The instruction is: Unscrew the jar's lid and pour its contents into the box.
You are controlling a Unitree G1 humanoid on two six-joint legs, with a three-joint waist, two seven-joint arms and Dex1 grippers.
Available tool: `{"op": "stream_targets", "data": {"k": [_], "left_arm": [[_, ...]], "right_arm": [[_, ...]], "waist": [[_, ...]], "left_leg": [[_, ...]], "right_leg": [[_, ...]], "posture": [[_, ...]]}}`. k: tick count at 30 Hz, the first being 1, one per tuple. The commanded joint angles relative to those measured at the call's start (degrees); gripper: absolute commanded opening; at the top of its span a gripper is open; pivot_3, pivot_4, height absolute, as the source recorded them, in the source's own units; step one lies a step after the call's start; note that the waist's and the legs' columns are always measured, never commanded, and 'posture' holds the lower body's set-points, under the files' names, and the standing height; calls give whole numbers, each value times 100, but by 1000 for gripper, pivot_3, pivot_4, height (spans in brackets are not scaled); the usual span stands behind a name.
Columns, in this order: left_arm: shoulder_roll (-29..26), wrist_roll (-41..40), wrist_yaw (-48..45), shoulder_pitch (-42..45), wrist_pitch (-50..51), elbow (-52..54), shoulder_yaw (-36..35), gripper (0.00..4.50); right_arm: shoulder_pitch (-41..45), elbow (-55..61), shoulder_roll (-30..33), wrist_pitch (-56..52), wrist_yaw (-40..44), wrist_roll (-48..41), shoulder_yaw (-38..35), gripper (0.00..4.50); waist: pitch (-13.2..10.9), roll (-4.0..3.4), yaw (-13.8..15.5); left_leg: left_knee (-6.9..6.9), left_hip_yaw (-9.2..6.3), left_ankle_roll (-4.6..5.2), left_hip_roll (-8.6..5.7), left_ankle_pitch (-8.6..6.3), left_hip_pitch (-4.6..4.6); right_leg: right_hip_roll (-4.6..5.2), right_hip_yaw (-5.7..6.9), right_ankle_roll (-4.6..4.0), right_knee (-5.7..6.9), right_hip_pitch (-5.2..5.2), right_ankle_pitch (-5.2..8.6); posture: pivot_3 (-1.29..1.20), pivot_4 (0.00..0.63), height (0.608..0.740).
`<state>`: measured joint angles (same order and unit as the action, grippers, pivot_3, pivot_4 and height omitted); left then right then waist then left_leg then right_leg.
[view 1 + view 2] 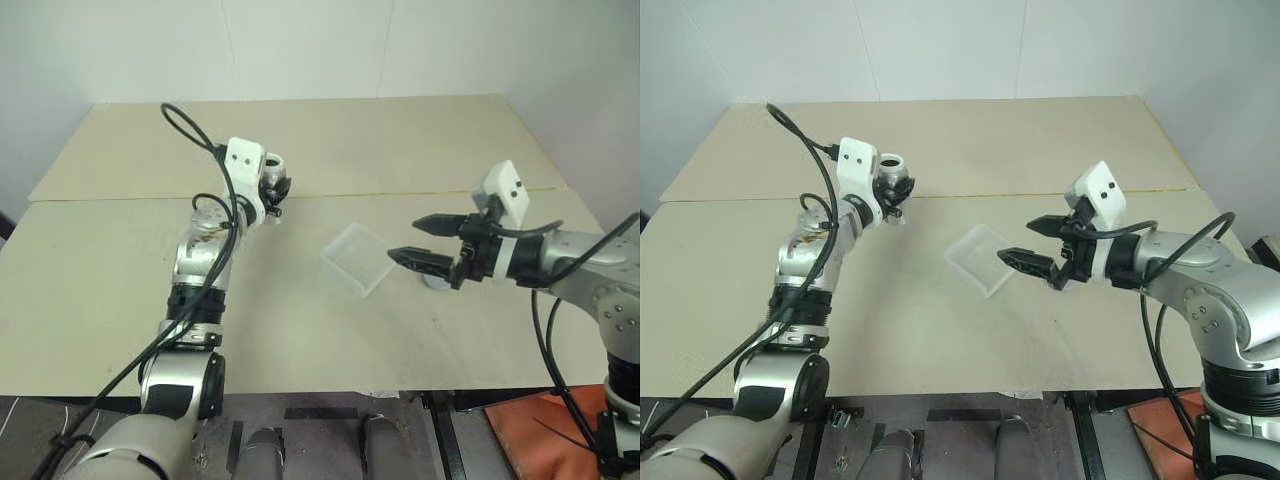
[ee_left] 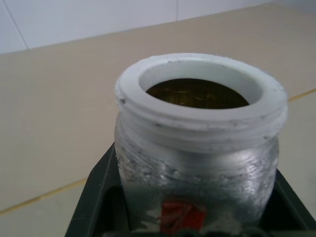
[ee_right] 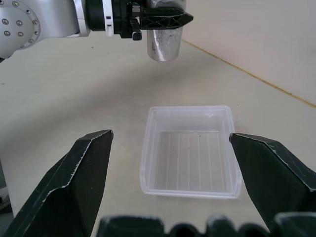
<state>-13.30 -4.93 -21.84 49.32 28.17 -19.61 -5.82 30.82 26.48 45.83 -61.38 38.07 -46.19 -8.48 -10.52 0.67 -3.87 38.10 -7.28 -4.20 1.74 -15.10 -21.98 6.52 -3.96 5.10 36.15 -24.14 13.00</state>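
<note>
The left end effector [image 1: 896, 192], in the upper left of the head views, is closed on the small shiny silver metal jar [image 1: 890, 163] with a red-and-white label band, and holds it above the pale beige wooden desk [image 1: 400, 140]. The jar stands about upright, with its mouth upward. In the left wrist view the jar [image 2: 197, 163] has no cap on it: the white threaded rim is bare, and a dark golden-brown inside is seen through the mouth, but I cannot tell what it contains. A red part of the label shows low on the silver wall, between the two black fingers. The right end effector [image 1: 425, 240], at the right of the centre in the head views, is open, with its two black fingers wide apart and nothing between them. It hangs above the desk and points toward the small shallow square box [image 1: 357, 258] of clear plastic with rounded corners, which lies on the desk near the centre, between the two arms. In the right wrist view the box [image 3: 190, 150] is seen between the two open fingers and looks empty, with the held jar beyond it. A round grey lid [image 1: 436, 282] lies on the desk just under the right end effector, mostly hidden by it.
</note>
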Motion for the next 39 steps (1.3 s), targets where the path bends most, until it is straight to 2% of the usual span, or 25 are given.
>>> {"op": "stream_targets", "data": {"k": [1,3,6,9,13,16,21,24,32,36,39], "left_arm": [[-227,297,-164,-65,-703,352,449,1947],[-581,1027,-174,-50,-1816,146,1070,1947],[-1258,2525,246,627,-3987,-788,2207,1947],[-1811,5202,1941,2063,-5718,-1983,4053,1947],[-1732,7438,3528,3246,-6180,-2727,5765,1947],[-1525,8433,4230,3559,-6069,-2721,6510,1947],[-1121,8837,4350,3588,-5590,-2800,6715,1947],[-971,8777,4415,3583,-5604,-2867,6625,1947],[-1022,8623,4285,3523,-5693,-2762,6507,1947],[-1149,8011,3989,3338,-5879,-2890,6069,1947],[-1265,6618,3233,2912,-6152,-2995,5126,1947]], "right_arm": [[10,220,-32,109,-75,-60,-114,4445],[-32,255,-9,110,-74,-51,-112,4445],[24,150,101,142,5,-10,-143,4445],[174,-24,260,239,135,82,-139,4445],[252,-89,307,317,171,132,-138,4445],[223,-19,261,320,64,122,-219,4445],[75,144,179,261,-175,-10,-478,4445],[-72,306,160,242,-283,-105,-621,4445],[-239,413,110,261,-459,-238,-687,4445],[-214,341,128,306,-441,-220,-623,4445],[-214,302,144,352,-415,-193,-633,4445]], "waist": [[0,0,2],[0,0,5],[0,0,33],[-3,5,135],[0,1,206],[-1,1,201],[-1,2,181],[-1,2,181],[-1,2,173],[-1,2,169],[0,0,154]], "left_leg": [[0,0,0,0,0,0],[0,0,-5,0,3,0],[-4,2,-32,0,18,2],[-8,2,-34,-1,19,-3],[-12,5,-31,-4,17,-14],[-16,9,-30,-3,16,-15],[-15,9,-28,-3,15,-25],[-15,9,-6,-3,3,-24],[-15,8,-1,-3,0,-21],[-15,8,-1,-3,0,-22],[-15,9,-1,-2,0,-19]], "right_leg": [[0,0,0,0,0,0],[0,0,0,-1,0,0],[0,0,-2,-7,0,-1],[0,0,-3,-24,-1,-6],[2,-1,10,-44,6,-15],[3,-2,11,-39,-3,-14],[3,-5,11,-24,-17,-14],[3,-5,11,-24,-17,-14],[3,-5,11,-21,-15,-14],[3,-5,11,-23,-16,-14],[3,-5,11,-21,-15,-14]], "posture": [[0,150,740],[0,150,740],[0,150,740],[0,150,740],[0,150,740],[0,150,740],[0,150,740],[0,150,740],[0,150,740],[0,150,740],[0,150,740]]}}
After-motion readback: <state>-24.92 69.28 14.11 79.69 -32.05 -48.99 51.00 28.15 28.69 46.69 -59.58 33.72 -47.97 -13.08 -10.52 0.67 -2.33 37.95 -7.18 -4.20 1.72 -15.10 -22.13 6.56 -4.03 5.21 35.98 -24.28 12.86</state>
